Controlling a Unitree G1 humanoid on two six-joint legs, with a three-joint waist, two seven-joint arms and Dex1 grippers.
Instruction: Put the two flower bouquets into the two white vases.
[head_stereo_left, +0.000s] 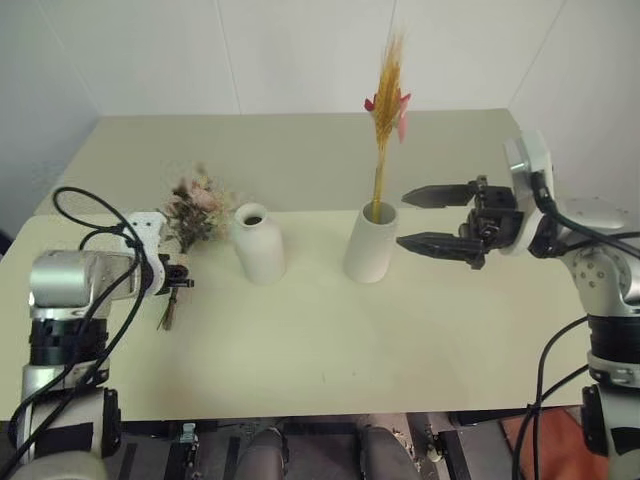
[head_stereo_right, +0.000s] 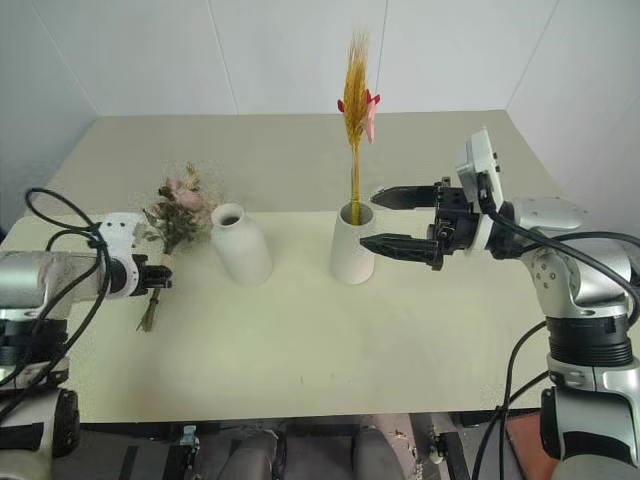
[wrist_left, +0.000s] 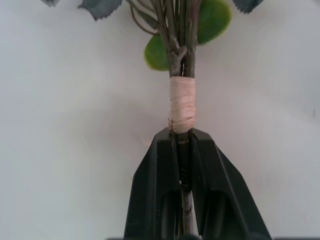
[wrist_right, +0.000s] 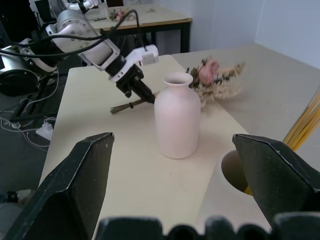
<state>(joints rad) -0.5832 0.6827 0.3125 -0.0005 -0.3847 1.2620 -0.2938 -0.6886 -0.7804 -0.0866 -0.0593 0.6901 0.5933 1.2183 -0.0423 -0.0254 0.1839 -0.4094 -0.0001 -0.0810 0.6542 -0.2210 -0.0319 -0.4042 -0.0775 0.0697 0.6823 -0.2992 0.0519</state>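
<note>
While the wheat bunch (head_stereo_left: 385, 110) already stands in the wide vase (head_stereo_left: 371, 243) near the middle of the desk (head_stereo_left: 300, 350), the step in hand is the second bouquet. The rose bunch (head_stereo_left: 197, 212) lies flat on the desk at 9 o'clock from the bottle vase (head_stereo_left: 259, 242), just beside it. The left end effector (wrist_left: 182, 170) is pressed together on the stems, just below the pale tape wrap. I judge the next move must lift the bunch, turn it upright and bring the stems over the narrow neck, which leaves little room. The right end effector (head_stereo_right: 400, 220) is spread wide, empty, at 3 o'clock from the wide vase. The roses are pink, with grey-green leaves and pale dry sprigs.
</note>
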